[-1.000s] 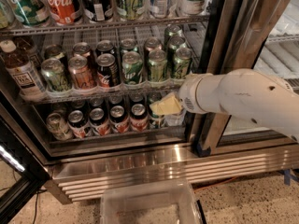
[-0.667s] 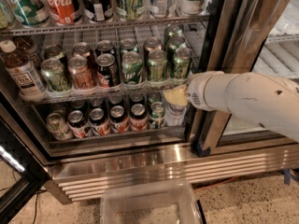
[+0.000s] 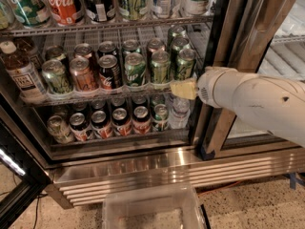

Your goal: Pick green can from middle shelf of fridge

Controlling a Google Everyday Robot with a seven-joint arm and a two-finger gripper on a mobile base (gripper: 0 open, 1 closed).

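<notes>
The fridge (image 3: 143,160) stands open with wire racks of drinks. On the middle shelf (image 3: 95,96) stand several cans: dark green cans (image 3: 185,63) at the right end, another dark green one (image 3: 160,67) beside them, a brighter green "UP" can (image 3: 135,68), then red, black and copper cans to the left. My gripper (image 3: 183,88), pale yellow on a white arm (image 3: 252,99) coming from the right, sits at the right end of the middle shelf's front rail. It is just below and in front of the rightmost dark green can and holds nothing I can see.
Cans fill the top rack. The lower rack holds several cans (image 3: 121,120). A tea bottle (image 3: 21,73) stands at the middle shelf's left end. The door post (image 3: 228,51) is close to the arm's right. A clear plastic bin (image 3: 152,209) sits on the floor.
My gripper has risen from the lower rack's level up and a little right to the middle shelf's front rail. The cans have not moved.
</notes>
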